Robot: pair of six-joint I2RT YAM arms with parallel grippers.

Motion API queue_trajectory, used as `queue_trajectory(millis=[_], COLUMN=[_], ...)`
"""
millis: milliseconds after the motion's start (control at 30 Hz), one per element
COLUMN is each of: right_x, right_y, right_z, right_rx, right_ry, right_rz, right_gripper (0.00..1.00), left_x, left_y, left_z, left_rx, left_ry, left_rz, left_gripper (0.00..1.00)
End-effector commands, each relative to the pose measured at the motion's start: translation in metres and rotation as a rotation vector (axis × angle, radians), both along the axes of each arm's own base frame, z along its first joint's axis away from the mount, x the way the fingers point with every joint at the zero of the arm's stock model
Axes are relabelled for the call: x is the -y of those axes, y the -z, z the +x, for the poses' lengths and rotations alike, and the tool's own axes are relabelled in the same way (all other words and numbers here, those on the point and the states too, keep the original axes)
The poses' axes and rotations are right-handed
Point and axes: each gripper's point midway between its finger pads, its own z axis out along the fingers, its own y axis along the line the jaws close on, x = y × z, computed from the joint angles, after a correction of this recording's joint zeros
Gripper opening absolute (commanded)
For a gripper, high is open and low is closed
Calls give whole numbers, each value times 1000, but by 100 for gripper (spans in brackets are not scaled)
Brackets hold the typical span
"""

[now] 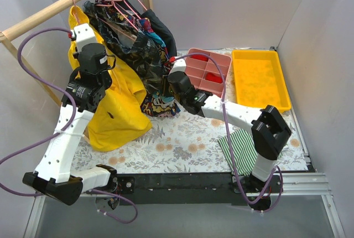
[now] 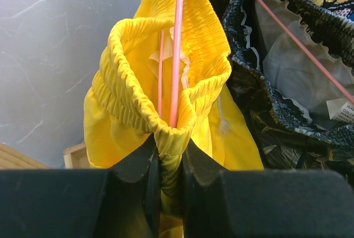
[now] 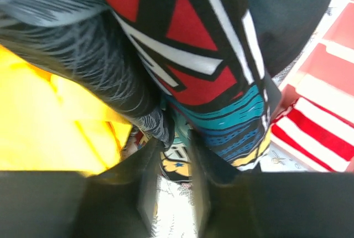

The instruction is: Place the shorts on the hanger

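Partly hidden, the hanger [image 2: 177,44] threads the shorts [image 2: 133,99] the left gripper [image 2: 170,163] pinches

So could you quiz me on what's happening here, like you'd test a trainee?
1. True or false: the left gripper is shut on the waistband of the yellow shorts.
2. The pink hanger wire runs: A) up through the waistband opening; B) flat on the table; C) inside a tray.
3. Fill in: the striped cloth at the near right is green and ____.
Key: 1 true; 2 A; 3 white.
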Motion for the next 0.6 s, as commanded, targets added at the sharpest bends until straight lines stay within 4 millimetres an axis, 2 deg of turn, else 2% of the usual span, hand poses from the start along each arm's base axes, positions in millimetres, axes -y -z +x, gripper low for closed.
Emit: queue_trajectory(millis=[0,67,133,233,267,300,467,533,567], right_x=[-2,-3,-2,-2,-1,0,2,2,4], right_y=[-57,-59,-63,-69,-68,-71,-79,-78,-82], right_z=[-5,-7,-10,-16,-18,-20,-31,-36,-38], right_rx=[67,63,62,57,52,50,36,27,27], right_ry=[-37,-48,-56,-73,-77,-82,-111,-127,-132], right_rz=[108,116,129,154,160,167,203,210,218], right_gripper=[45,53,56,57,60,61,67,71,72], left_x=[-3,-2,-2,2,4,6,12,18,19], left_y=[-12,-10,-9,-10,-10,-8,-10,-10,-14], left_z=[-8,-8,-11,-14,-15,-17,-29,-35,-41], left_rx=[58,53,46,40,40,26,18,9,19], left_ry=[4,12,16,44,55,75,126,171,187], left_rz=[-50,-53,-55,-73,-81,-85,-115,-141,-153], left_gripper=[15,16,17,29,36,56,81,98,98])
